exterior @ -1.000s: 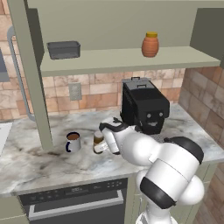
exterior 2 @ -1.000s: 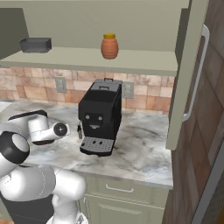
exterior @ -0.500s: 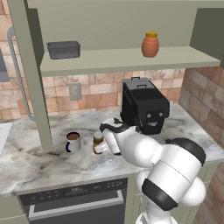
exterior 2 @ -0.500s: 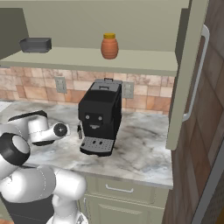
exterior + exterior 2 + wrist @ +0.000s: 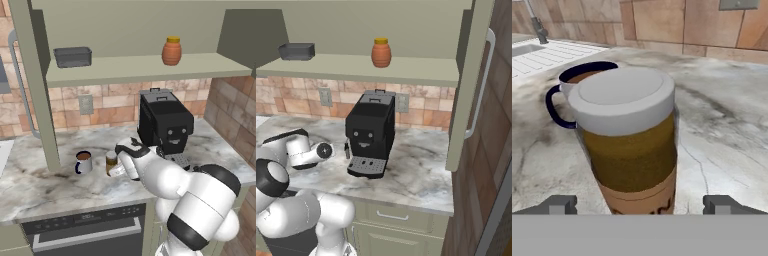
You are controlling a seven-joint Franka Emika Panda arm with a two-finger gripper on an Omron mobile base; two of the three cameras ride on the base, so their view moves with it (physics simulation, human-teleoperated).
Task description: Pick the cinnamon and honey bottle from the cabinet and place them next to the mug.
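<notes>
Even, diffuse rendered light fills all three views, with no glare or visible lamp. Soft shade lies under the cabinet (image 5: 145, 67) shelf and beside the cinnamon (image 5: 629, 150) (close up, its textures look coarse and slightly blurred). Edges stay undistorted.

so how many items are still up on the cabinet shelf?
2. The honey bottle stands toward the right of the cabinet shelf; a dark grey tray sits at the left end. Anything lying inside the tray would be hidden.
</notes>
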